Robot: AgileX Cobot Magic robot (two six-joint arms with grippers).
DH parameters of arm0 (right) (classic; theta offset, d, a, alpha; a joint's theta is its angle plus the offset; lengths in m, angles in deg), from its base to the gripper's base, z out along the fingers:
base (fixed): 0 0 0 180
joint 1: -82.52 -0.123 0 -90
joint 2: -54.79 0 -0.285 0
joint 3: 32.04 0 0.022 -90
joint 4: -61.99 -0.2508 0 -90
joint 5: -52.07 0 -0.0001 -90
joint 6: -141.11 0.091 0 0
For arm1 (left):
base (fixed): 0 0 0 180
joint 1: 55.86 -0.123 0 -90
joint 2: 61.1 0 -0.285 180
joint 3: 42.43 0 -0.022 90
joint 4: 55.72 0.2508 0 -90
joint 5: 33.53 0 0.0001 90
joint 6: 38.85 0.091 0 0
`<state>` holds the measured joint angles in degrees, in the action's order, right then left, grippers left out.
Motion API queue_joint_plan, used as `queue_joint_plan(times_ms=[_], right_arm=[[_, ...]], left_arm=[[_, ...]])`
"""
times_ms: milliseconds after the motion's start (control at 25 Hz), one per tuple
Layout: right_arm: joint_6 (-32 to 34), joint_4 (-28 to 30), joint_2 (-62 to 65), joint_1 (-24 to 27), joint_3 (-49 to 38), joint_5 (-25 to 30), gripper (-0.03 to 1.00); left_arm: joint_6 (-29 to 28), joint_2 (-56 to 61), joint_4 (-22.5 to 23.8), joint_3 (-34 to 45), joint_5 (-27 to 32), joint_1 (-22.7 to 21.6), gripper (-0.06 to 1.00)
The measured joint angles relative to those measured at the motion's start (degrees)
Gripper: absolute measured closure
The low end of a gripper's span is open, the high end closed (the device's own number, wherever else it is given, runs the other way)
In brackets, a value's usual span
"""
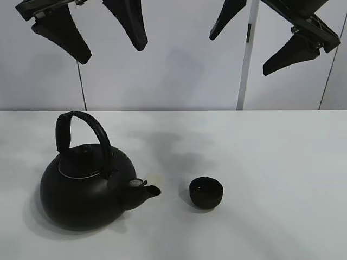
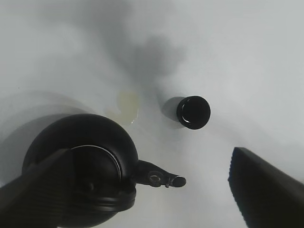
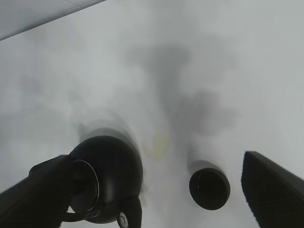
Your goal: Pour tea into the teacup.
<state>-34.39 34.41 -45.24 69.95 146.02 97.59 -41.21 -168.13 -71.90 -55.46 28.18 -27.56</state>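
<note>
Left side of the desk (image 1: 282,162): the kettle (image 1: 87,195), a fat round matte-black thing with an arched handle (image 1: 81,135) and a stubby spout (image 1: 146,189) aimed right. Just off the spout there's the teacup (image 1: 206,193), a tiny low black bowl with no handle, standing upright and apart from the kettle.

Both arms hang high above. The left gripper (image 1: 103,32) has its jaws spread wide with nothing in them, and the right gripper (image 1: 260,38) is the same.

My worry: that cup is a small target and looks light, so a heavy kettle tipped too fast could overshoot or knock it. There's already a faint yellowish puddle (image 2: 127,102) near the spout.
</note>
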Motion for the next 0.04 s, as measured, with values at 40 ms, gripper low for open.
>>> queue_joint_plan(times_ms=[40], right_arm=[[0.00, 0.00, 0.00, 0.00, 0.00, 0.00, 0.31]], left_arm=[[0.00, 0.00, 0.00, 0.00, 0.00, 0.00, 0.31]])
